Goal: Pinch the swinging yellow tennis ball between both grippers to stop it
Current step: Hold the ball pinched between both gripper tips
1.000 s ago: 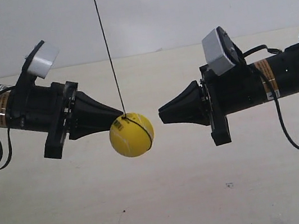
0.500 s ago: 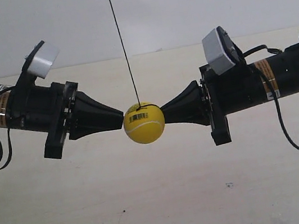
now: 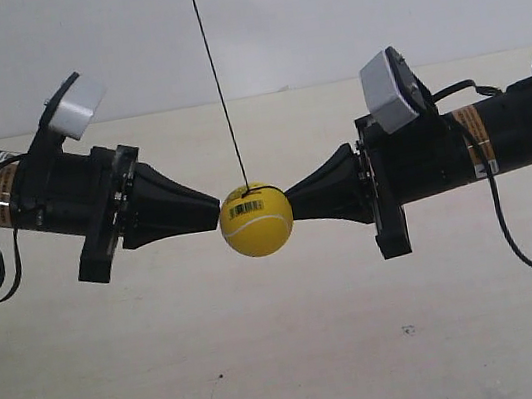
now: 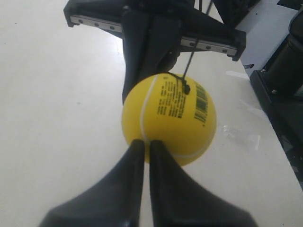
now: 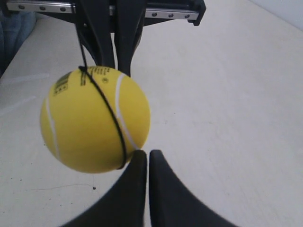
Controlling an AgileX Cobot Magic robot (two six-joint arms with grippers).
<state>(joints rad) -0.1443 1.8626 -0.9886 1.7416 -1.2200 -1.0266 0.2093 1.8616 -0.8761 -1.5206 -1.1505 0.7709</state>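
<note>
yellow tennis ball (image 3: 257, 223) | left pincer (image 4: 142, 142) + right pincer (image 5: 143, 152) touching | string (image 3: 216, 76) top cropped

Smooth matt yellow ball (image 4: 168, 118), matt pale table (image 4: 57, 94)

Print on yellow tennis ball (image 4: 169, 118): black barcode (image 4: 200, 103) and lines of small text (image 4: 171, 99), too fine to read.

yellow tennis ball (image 3: 256, 220) swung rightward in exterior view, slightly higher
</note>
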